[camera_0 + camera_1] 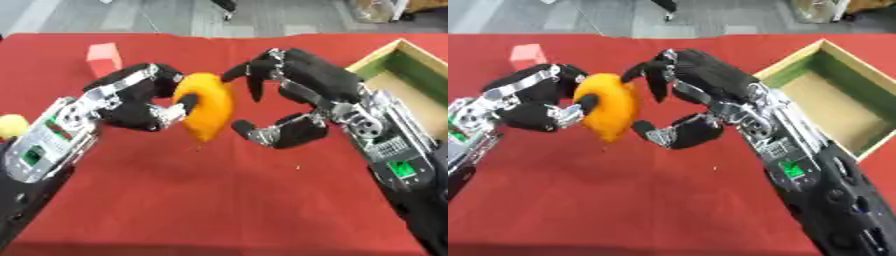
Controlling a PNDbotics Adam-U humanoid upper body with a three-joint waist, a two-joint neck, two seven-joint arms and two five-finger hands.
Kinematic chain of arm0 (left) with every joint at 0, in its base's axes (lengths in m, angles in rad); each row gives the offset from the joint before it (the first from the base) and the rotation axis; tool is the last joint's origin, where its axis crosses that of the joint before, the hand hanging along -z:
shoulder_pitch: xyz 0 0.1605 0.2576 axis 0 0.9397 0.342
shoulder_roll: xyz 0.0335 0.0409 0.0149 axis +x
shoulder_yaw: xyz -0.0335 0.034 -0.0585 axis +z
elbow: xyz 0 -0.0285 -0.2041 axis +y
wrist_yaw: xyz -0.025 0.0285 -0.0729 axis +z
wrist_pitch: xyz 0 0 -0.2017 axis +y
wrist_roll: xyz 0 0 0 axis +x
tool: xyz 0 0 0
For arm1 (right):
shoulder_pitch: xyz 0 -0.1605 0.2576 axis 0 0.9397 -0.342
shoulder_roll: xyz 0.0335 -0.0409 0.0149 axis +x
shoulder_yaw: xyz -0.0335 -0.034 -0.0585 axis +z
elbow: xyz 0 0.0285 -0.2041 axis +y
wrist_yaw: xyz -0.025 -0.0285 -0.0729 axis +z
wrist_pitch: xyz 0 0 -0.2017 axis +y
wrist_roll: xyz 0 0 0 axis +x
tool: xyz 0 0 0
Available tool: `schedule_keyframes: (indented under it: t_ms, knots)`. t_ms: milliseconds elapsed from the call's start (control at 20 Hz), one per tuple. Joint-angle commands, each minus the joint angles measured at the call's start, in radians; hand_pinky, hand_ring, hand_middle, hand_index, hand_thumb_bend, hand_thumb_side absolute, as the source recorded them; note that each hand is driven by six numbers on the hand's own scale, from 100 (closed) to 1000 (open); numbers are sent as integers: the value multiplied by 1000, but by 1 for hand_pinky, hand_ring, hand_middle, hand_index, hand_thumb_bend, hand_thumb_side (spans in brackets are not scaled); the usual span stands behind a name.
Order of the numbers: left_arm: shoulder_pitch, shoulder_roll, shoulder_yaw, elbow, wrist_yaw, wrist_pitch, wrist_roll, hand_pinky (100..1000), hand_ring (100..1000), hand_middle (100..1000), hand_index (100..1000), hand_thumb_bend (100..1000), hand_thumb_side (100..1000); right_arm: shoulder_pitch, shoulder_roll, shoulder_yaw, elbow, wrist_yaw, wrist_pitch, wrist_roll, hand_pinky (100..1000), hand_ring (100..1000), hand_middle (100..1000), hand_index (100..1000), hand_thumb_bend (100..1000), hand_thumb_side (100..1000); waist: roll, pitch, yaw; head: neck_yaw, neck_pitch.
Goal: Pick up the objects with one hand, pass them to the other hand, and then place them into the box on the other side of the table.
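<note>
An orange rounded object hangs above the red table, held by my left hand, whose fingers and thumb curl round its left side. My right hand is right beside it on the other side. Its fingers are spread above the object and its thumb reaches under, with a small gap showing between the thumb and the orange surface. The wooden box with green inner walls stands at the right edge of the table, empty inside as far as shown.
A pink-red block sits on the red cloth at the far left. A yellow round thing lies at the left edge, partly behind my left forearm. Grey floor lies beyond the table's far edge.
</note>
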Motion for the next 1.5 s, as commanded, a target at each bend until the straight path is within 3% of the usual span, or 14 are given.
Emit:
schedule_keyframes:
  t_ms: [50,350,500,650,750,900,1000,1050,1100,1150,1350,1500]
  knots:
    - [-33,3,-5,-24,17,5,-14,764,557,402,439,100,290,-21,6,0,-7,4,-7,7,582,476,375,806,287,290,1,-31,1,0,4]
    - [-45,-9,-19,-29,25,16,-27,764,558,403,440,100,290,-20,10,0,-1,0,3,-5,578,475,373,781,271,266,2,-29,-2,2,6]
    - [-48,-14,-24,-28,27,19,-31,767,558,403,440,100,291,-19,11,1,2,8,9,-17,579,476,374,777,233,215,3,-28,-3,1,6]
    - [-51,-18,-25,-33,33,21,-33,770,560,404,441,100,295,-18,11,2,7,26,8,-28,580,478,378,750,146,110,4,-28,-4,2,6]
    - [-52,-18,-26,-37,37,23,-37,771,562,407,444,100,297,-17,11,2,12,40,8,-38,578,477,379,683,100,100,4,-28,-5,2,6]
    - [-52,-16,-24,-44,42,26,-41,774,576,435,472,100,322,-15,12,0,21,52,15,-71,569,471,377,487,100,100,5,-29,-6,2,6]
    - [-52,-13,-22,-50,45,26,-47,778,585,450,486,100,355,-14,13,-3,26,48,28,-108,567,469,379,441,100,100,6,-29,-6,2,6]
    - [-52,-10,-19,-55,42,23,-51,791,614,485,524,183,484,-13,13,-5,27,44,34,-128,561,465,373,379,100,100,6,-30,-6,2,6]
    - [-51,-5,-14,-58,37,19,-55,794,620,491,530,207,506,-14,12,-5,28,41,39,-146,561,465,373,372,100,100,6,-30,-7,2,6]
    - [-50,1,-6,-61,29,12,-58,813,670,536,579,363,633,-13,9,-5,28,38,42,-161,563,469,379,339,100,100,6,-30,-7,1,6]
    - [-46,33,46,-64,-16,-25,-52,860,747,623,670,497,744,-3,-15,-8,15,23,47,-186,566,477,395,311,100,100,6,-30,-7,1,6]
    - [-39,59,101,-68,-61,-60,-35,866,756,637,686,494,750,0,-37,-20,-1,-4,58,-188,566,478,393,309,100,100,6,-31,-7,-1,6]
